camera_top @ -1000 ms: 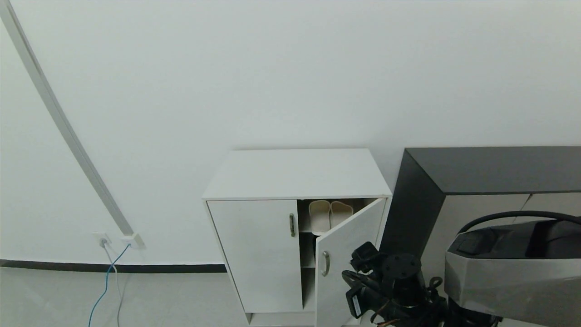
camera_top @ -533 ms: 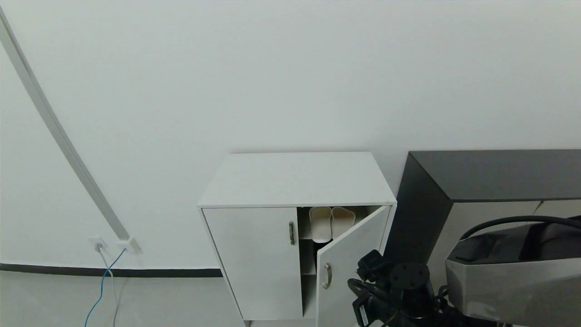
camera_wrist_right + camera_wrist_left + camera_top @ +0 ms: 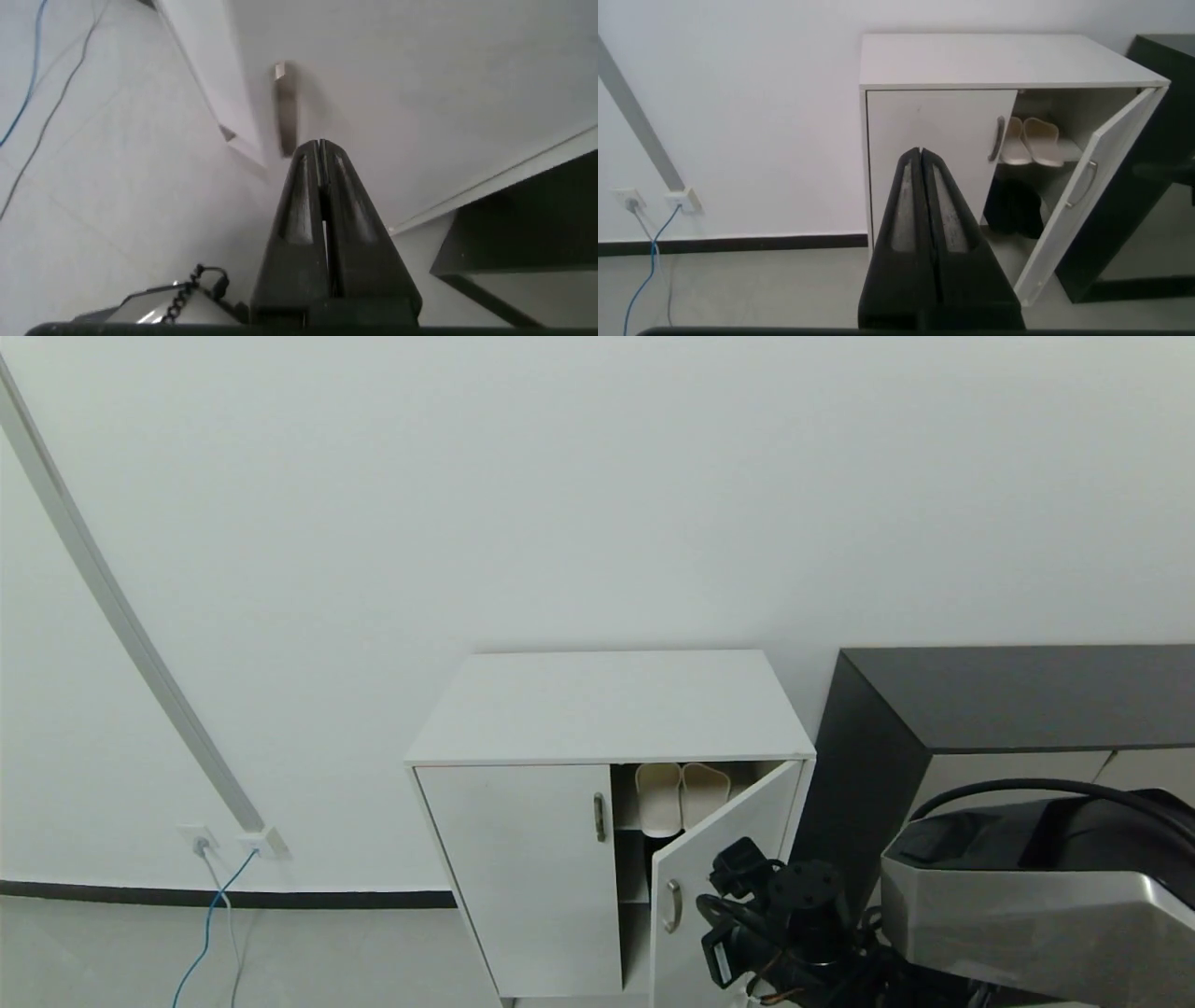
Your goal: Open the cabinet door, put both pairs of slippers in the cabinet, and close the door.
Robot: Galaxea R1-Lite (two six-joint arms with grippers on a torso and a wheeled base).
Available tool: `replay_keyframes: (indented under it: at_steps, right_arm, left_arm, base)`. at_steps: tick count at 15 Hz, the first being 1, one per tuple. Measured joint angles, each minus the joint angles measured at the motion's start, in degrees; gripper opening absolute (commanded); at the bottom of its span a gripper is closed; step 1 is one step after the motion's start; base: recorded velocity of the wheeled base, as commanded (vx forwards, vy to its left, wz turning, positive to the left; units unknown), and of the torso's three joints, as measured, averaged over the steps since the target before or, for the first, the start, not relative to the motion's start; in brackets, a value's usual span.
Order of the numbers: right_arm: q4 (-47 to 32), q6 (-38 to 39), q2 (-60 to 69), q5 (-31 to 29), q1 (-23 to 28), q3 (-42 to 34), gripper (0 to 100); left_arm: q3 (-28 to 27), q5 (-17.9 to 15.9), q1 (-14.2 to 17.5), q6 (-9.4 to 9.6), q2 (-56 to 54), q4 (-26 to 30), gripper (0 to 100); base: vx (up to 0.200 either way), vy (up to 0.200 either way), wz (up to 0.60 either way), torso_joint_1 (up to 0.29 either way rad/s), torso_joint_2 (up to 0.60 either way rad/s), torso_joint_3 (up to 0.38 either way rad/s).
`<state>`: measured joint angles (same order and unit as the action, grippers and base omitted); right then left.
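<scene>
**White two-door cabinet** [image 3: 607, 709]: stands against the wall, beside a dark grey surface [image 3: 1018, 695]. The left door [image 3: 513, 868] is shut. The right door [image 3: 719, 859] is ajar, swung out on its right-hand hinges, with its metal bar handle [image 3: 670, 905] upright.

**Pair of cream slippers** [image 3: 681, 793]: lies on the top shelf behind the opening. The two sit side by side and touching, long axes running from the opening toward the back. Which end faces out cannot be told.

**Dark item** [image 3: 1013, 205]: sits on the shelf beneath, too shadowed to give its direction.

**Left end effector** [image 3: 922, 154]: fingers pressed together, gripping nothing, well apart from the cabinet and pointing at the left door.

**Right end effector** [image 3: 320, 147]: fingers pressed together, gripping nothing. Its tip is just beside the lower end of the right door's handle; contact cannot be told.
</scene>
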<state>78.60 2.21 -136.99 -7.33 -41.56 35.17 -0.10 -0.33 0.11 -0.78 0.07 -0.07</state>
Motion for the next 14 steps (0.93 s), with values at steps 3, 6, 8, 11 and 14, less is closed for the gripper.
replay_keyframes:
  at_steps: [3,6,8,11,14]
  right_arm:
    - [-5.8,0.02,-1.05,0.22,1.12,6.39,0]
    - [-11.46,0.06,-1.74,0.38,1.6,12.37,0]
    - [-13.57,0.06,-2.43,0.4,1.82,16.02,0]
    - [-16.25,0.09,-3.51,0.4,2.47,20.66,0]
    - [-19.02,0.09,-4.61,0.57,3.58,24.75,0]
  left_arm:
    - [0.0,-0.02,-0.01,-0.06,0.0,0.0,0]
    - [0.0,0.0,-0.01,-0.09,0.0,0.0,0]
    - [0.0,-0.02,0.02,-0.06,0.0,0.0,0]
    - [0.0,-0.02,0.02,-0.09,0.0,0.0,0]
    - [0.0,-0.02,0.0,-0.09,0.0,0.0,0]
  base:
    - [0.0,0.0,0.0,0.0,0.0,0.0]
    - [0.0,0.0,0.0,0.0,0.0,0.0]
    - [0.0,0.0,0.0,0.0,0.0,0.0]
    - [0.0,0.0,0.0,0.0,0.0,0.0]
    - [0.0,0.0,0.0,0.0,0.0,0.0]
